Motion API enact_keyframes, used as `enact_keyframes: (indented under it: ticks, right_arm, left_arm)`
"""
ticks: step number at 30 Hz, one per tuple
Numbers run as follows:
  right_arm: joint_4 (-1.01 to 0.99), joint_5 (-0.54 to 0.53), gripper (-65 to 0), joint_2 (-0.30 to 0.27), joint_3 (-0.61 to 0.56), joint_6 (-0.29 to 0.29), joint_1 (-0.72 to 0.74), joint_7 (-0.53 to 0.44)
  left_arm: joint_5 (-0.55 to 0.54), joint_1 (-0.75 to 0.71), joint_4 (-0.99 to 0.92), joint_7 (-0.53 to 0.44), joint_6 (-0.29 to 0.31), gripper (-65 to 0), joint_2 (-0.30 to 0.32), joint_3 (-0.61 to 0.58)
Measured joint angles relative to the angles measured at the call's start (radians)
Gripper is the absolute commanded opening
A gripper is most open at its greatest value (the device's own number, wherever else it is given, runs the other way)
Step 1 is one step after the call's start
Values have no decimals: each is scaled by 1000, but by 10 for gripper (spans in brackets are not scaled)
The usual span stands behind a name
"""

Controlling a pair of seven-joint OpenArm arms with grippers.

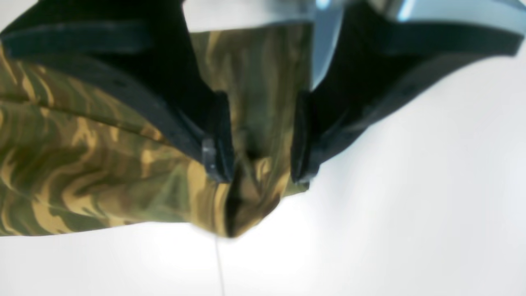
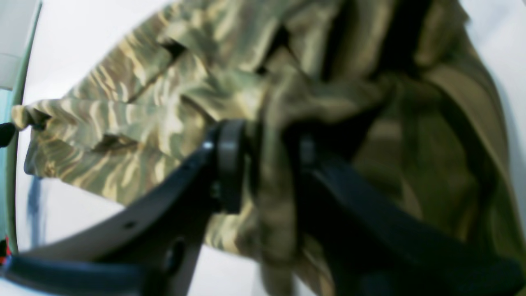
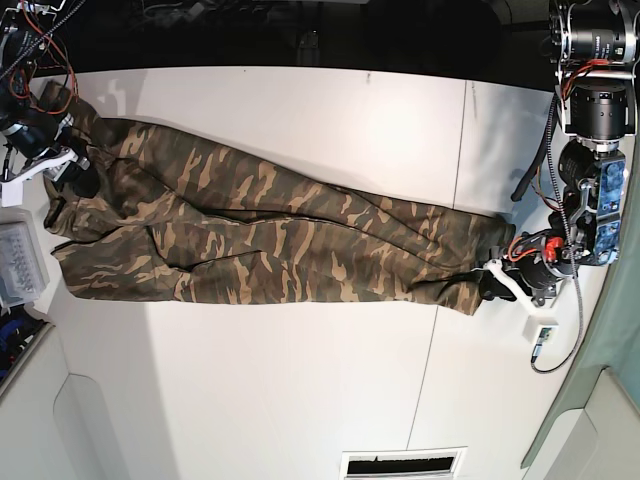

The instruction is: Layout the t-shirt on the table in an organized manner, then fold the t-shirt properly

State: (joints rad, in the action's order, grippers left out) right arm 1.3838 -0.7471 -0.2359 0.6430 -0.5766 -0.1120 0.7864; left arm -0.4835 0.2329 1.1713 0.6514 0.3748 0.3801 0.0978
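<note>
No readable text, label, brand or number is shown in any view. Nothing legible is carried by the cloth or the arms.

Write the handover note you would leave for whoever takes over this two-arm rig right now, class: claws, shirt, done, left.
Left claw: part open around one end of the t-shirt.
Right claw: opening on a bunched fold at the opposite end.
The t-shirt is stretched lengthwise between both arms across the white table, still wrinkled and partly gathered.
Done: cloth pulled out long.
Left: flatten it neatly, then do every fold.
</note>
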Motion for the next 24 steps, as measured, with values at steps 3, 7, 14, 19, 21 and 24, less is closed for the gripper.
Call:
enact_keyframes:
  ticks: [3, 7, 14, 19, 21, 24]
  right_arm:
    - [0, -23, -455, 1, 1, 0, -11, 0]
    - [0, -27, -456, 1, 0, 1, -10, 0]
    - [0, -24, -456, 1, 0, 0, -10, 0]
    - [0, -26, -456, 0, 0, 0, -10, 0]
    - [0, -26, -456, 1, 0, 0, -10, 0]
    - [0, -26, -456, 1, 0, 0, -10, 0]
  left_arm:
    - [-61, -8, 0, 14, 53, -377, 2, 47]
    - [-89, -7, 0, 14, 60, -377, 0, 35]
    - [-40, -36, -17, -70, 14, -377, 0, 34]
    - [5, -38, -44, -118, 14, -377, -1, 34]
    - [29, -36, -57, -132, 14, -377, -4, 34]
    - [66, -35, -99, -190, 14, -377, -16, 11]
